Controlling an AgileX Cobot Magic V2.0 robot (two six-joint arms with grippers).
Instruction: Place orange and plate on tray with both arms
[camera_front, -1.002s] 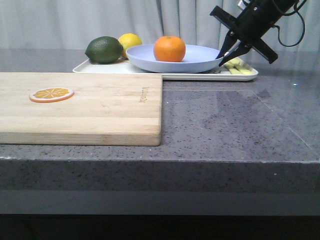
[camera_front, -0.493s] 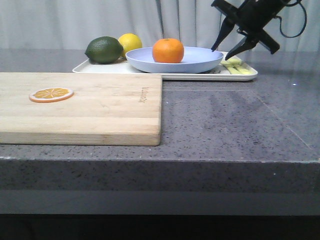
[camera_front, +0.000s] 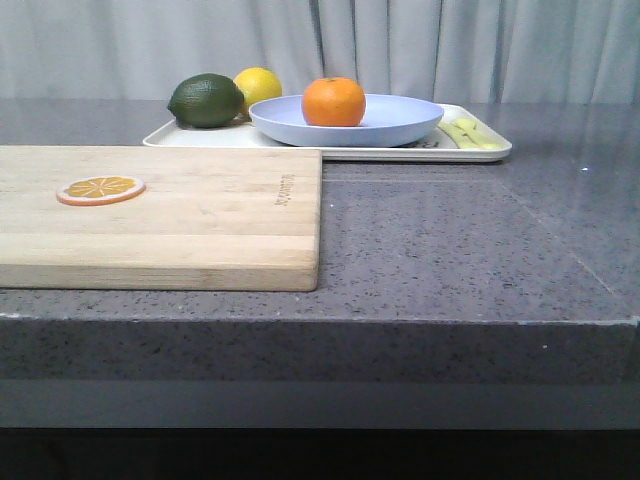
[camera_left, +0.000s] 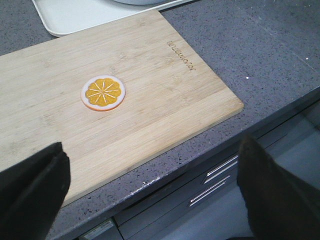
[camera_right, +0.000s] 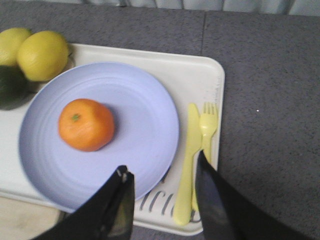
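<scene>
Where the grey speckled stone counter (camera_front: 450, 250) meets its front edge, a pale wooden cutting board (camera_front: 160, 215) lies at left, smooth-grained, bearing one flat orange slice (camera_front: 100, 189) with a white rim.

Behind it stands the flat cream-white rectangular tray (camera_front: 200, 138), low-rimmed, round-cornered. On the tray, left to right: a dark green lime (camera_front: 206, 100); two yellow lemons (camera_front: 258, 86); the wide shallow lavender-blue plate (camera_front: 346, 121), matte; a pale yellow plastic knife (camera_right: 187, 165) and fork (camera_right: 206, 135), side by side.

Whole round bright-orange orange (camera_front: 333, 101), green stem dot, rests inside the plate, left of centre.

Left gripper (camera_left: 150, 185): black fingers spread wide, empty, above the board's near edge. Right gripper (camera_right: 162, 200): black fingers parted, empty, over the plate's rim.
</scene>
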